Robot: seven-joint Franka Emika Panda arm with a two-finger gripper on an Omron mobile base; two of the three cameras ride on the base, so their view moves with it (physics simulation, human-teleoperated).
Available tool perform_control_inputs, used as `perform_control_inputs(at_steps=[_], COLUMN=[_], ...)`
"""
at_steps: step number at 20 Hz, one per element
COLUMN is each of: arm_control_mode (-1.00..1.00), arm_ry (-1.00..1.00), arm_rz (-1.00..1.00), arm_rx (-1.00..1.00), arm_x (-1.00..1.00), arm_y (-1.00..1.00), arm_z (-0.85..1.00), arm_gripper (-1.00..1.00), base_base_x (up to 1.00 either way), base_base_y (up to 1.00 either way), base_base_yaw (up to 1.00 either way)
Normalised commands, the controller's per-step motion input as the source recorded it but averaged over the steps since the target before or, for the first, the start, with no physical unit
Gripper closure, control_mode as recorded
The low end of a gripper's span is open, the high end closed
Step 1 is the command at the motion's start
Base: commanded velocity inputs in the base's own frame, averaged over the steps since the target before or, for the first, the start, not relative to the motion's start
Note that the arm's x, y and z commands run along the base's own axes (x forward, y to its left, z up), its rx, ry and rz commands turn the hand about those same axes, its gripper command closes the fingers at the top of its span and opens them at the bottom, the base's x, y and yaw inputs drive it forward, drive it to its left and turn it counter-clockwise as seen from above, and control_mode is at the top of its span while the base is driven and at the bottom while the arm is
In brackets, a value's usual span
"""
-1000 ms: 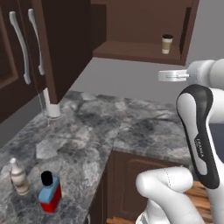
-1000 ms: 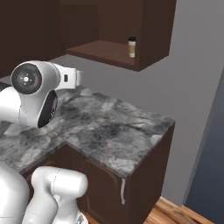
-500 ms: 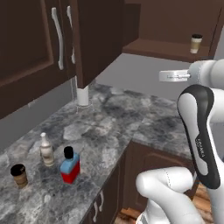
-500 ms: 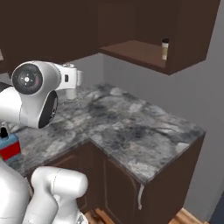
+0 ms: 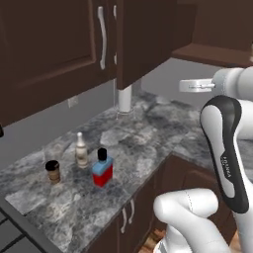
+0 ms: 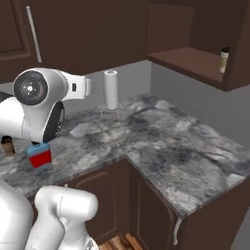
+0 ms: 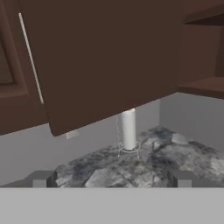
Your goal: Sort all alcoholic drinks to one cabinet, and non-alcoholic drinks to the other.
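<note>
On the granite counter [image 5: 148, 143] stand a squat blue bottle [image 5: 102, 168] with a red label and black cap, a slim pale bottle [image 5: 81, 150] just left of it, and a tan lidded cup [image 5: 52, 171] further left. The blue bottle [image 6: 40, 155] and that cup [image 6: 7, 145] peek out beside my arm in the right base view. A second cup [image 6: 224, 58] stands on the shelf of the open wall cabinet [image 6: 195, 61]. A closed dark wall cabinet with a silver bar handle [image 5: 103, 37] hangs above the bottles. My gripper [image 7: 111, 179] is open and empty, high above the counter, far from the drinks.
A paper towel roll [image 5: 124, 99] stands at the back of the counter under an open cabinet door [image 7: 109, 57]. The counter turns a corner to the right [image 6: 195, 166]. Low cabinets with short handles [image 5: 126, 217] sit below.
The whole picture has shifted: the base has moved, bringing the bottles and cup nearer the centre and the open cabinet to the right. The gripper stays open.
</note>
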Motion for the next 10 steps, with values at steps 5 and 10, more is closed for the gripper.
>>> perform_control_inputs(at_steps=[5,10], arm_control_mode=[1.0,1.0], arm_ry=[0.0,0.0], arm_rz=[0.0,0.0], arm_rx=[0.0,0.0], arm_x=[0.0,0.0], arm_y=[0.0,0.0], arm_z=[0.0,0.0], arm_gripper=[-1.0,-1.0], base_base_x=[-0.21,-0.18], base_base_y=[0.26,0.31], base_base_yaw=[0.31,0.3])
